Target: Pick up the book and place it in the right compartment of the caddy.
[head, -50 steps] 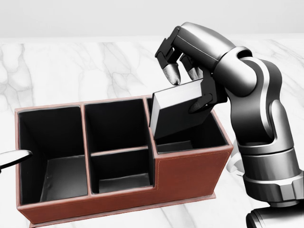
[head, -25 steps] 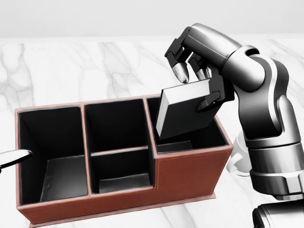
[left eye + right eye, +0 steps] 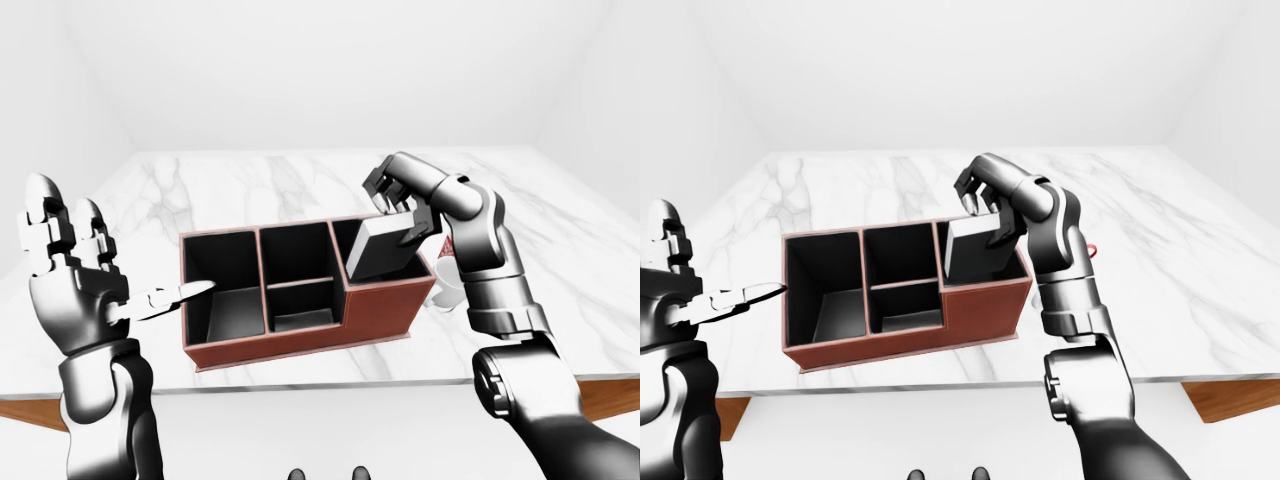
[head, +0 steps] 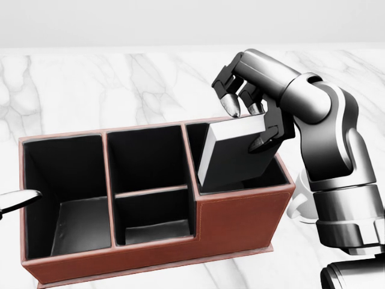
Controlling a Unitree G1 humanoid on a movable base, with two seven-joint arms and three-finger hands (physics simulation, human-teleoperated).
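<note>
The right hand (image 4: 255,111) is clenched on the book (image 4: 234,153), its fingers (image 4: 231,103) curled over the top edge and a digit pressed on the cover at the book's 2 o'clock corner. The book is tilted, its upper end leaning toward 1 o'clock in the head view, and its lower end sits inside the right compartment of the caddy (image 4: 240,220), below the rim; whether it touches the compartment floor cannot be told. The caddy is a red-brown box with black inner walls, standing on the white marble surface (image 4: 90,90); its left and middle compartments hold nothing visible. A white object (image 3: 447,285) with a red mark peeks out from behind the right arm at the caddy's 3 o'clock side. In the left-eye view the left hand (image 3: 70,270) is raised at 9 o'clock of the caddy, released, fingers spread upward, one digit pointing at the caddy's left wall without touching it
</note>
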